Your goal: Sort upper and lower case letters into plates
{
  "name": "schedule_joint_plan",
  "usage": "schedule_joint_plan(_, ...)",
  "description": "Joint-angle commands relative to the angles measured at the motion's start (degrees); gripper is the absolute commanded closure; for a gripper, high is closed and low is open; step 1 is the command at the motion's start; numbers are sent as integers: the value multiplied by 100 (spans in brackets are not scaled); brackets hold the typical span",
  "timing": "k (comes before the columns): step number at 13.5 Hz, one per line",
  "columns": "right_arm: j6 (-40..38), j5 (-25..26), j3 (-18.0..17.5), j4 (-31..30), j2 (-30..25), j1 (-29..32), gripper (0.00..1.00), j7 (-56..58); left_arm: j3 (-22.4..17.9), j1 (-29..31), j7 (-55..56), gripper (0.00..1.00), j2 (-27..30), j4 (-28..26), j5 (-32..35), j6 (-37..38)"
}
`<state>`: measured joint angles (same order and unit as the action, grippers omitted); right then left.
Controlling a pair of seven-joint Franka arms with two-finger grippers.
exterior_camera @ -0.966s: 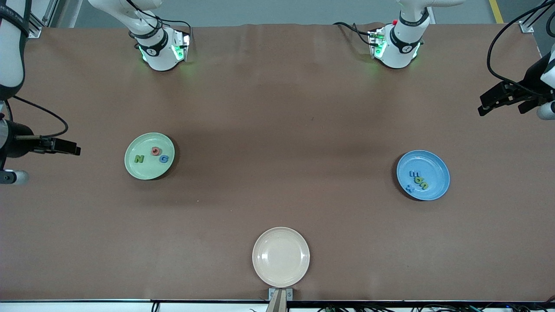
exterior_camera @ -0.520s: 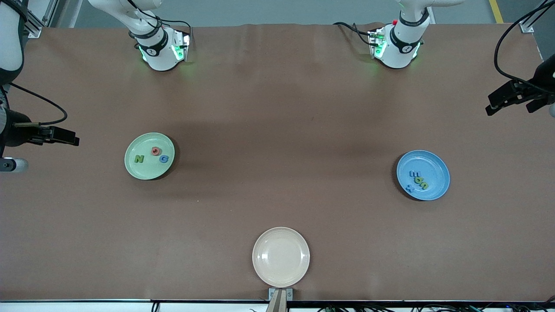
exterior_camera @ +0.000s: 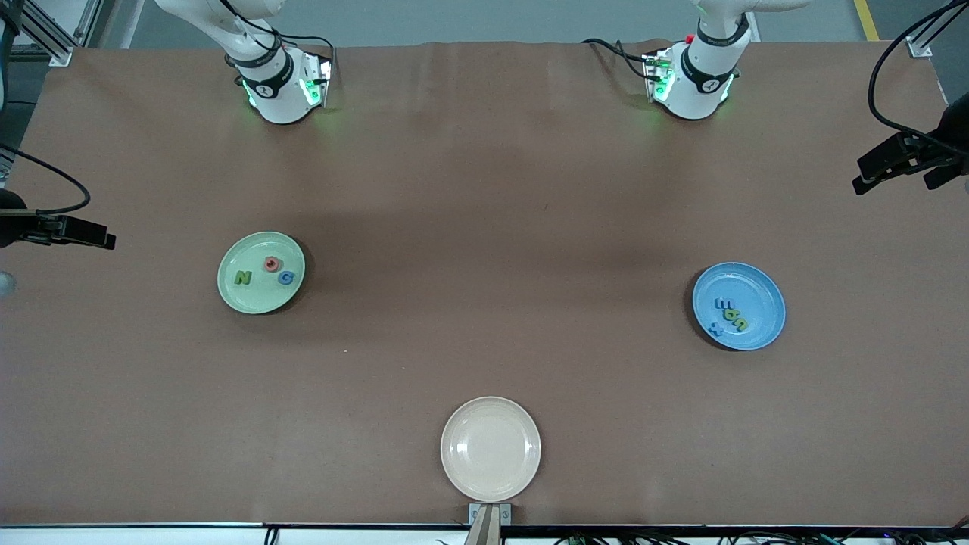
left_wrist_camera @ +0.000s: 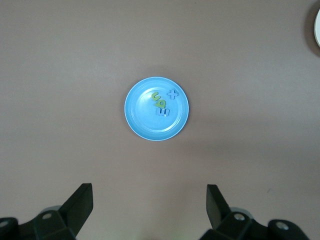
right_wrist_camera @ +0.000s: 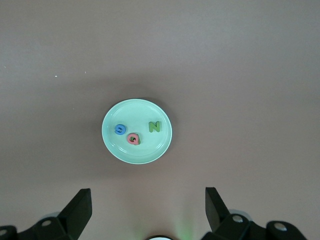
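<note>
Left end effector [left_wrist_camera: 148, 207]: fingers spread wide, nothing between them, touching nothing; it hangs high over the left arm's end of the brown surface [exterior_camera: 484, 189], and the left wrist view looks straight down on the blue plate [exterior_camera: 739, 306]. Right end effector [right_wrist_camera: 147, 210]: likewise wide open and holding nothing, up in the air over the right arm's end of the surface, with the pale green plate [exterior_camera: 261, 272] below its camera. Green plate holds three pieces, apart from one another: a green N [exterior_camera: 242, 278], a blue G [exterior_camera: 285, 278], and a pink-red piece [exterior_camera: 271, 263] whose letter I cannot read. Blue plate holds a close cluster: a blue cross-shaped piece [exterior_camera: 714, 328], a blue piece [exterior_camera: 724, 304], and two yellow-green pieces [exterior_camera: 736, 320]; their letters are not legible. A cream plate [exterior_camera: 490, 449] sits at the surface edge nearest the front camera, midway between the two arms' ends.
</note>
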<state>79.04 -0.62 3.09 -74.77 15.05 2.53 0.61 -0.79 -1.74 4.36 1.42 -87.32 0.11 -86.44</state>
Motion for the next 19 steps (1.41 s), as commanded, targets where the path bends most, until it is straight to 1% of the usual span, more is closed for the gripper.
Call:
schedule_joint_plan(1,-108,70,-133,-108,-282,20,0,44,52,7,-93,0,51,14,51,92)
schedule_joint_plan(3,-135,70,-133,-178,-441,-7,0,35,70,-2,-85,0,156,-135,51,84)
schedule_joint_plan(5,-38,70,-133,-520,-739,-121,0,35,70,-19,-58,0,236,-197,51,75)
schedule_joint_plan(6,40,70,-133,-686,-871,-165,0,35,140,-11,-6,0,279,-232,42,83)
schedule_joint_plan(9,698,62,-107,-1757,-1582,-288,0,26,167,-2,-93,0,254,-180,42,83)
schedule_joint_plan(11,665,62,-98,-1822,-1654,-262,0,35,167,7,-111,0,236,-119,42,83)
schedule_joint_plan(15,498,53,-116,-1822,-2005,-253,0,35,167,-36,-111,0,201,-48,25,83)
schedule_joint_plan(17,445,53,-116,-1830,-2146,-253,0,35,254,-72,-93,0,183,-57,33,83)
schedule_joint_plan(19,507,53,-116,-1813,-2173,-253,0,44,316,-72,-102,0,183,-65,42,83)
